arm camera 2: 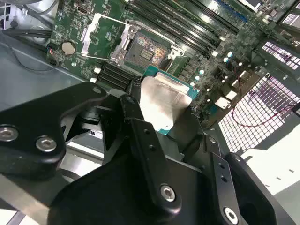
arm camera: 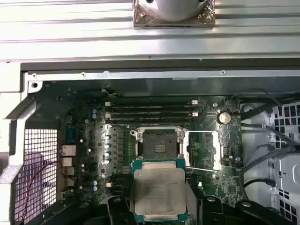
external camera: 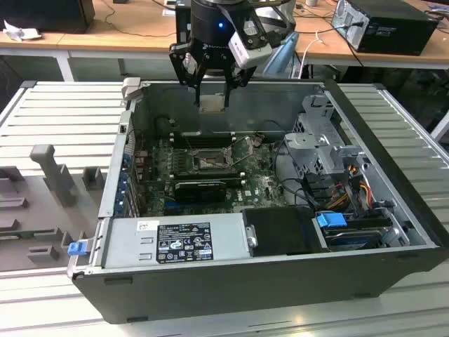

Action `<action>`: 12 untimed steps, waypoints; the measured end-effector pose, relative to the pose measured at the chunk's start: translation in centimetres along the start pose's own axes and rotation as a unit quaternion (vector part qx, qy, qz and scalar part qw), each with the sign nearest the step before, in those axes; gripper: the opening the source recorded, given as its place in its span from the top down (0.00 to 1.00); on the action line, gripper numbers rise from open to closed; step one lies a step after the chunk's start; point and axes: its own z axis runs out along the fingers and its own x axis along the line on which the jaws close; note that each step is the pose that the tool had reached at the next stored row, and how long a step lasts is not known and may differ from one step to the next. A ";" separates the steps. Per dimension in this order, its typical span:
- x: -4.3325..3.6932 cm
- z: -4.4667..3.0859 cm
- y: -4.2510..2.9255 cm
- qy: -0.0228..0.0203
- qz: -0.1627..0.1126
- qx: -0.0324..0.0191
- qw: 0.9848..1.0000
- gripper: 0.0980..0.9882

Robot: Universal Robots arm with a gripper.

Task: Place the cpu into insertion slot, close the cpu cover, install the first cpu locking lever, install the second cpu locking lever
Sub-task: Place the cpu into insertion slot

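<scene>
The one piece of writing I can find is a black and white label [external camera: 184, 242] on the grey power supply box [external camera: 175, 239] at the near side of the open computer case [external camera: 231, 284]; its print is too small for me to make out. My gripper [external camera: 212, 98] hangs from the arm and points straight down over the far part of the case. Its fingers are closed on two opposite edges of the cpu [external camera: 212, 106], whose pale metal face [arm camera: 159, 192] is towards the wrist. The cpu is in the air above the green circuit board [arm camera: 93, 140], apart from the insertion slot [arm camera: 158, 145]. The slot is bare, and the cpu cover [arm camera: 202, 150] lies opened just beside it.
</scene>
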 end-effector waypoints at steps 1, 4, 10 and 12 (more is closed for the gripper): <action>0.00 0.00 0.00 0.000 0.000 0.000 1.000 0.52; 0.00 0.00 0.00 0.000 0.002 0.000 1.000 0.52; 0.00 0.00 0.00 0.000 0.004 0.000 1.000 0.52; 0.00 0.00 0.00 0.000 0.004 0.000 1.000 0.52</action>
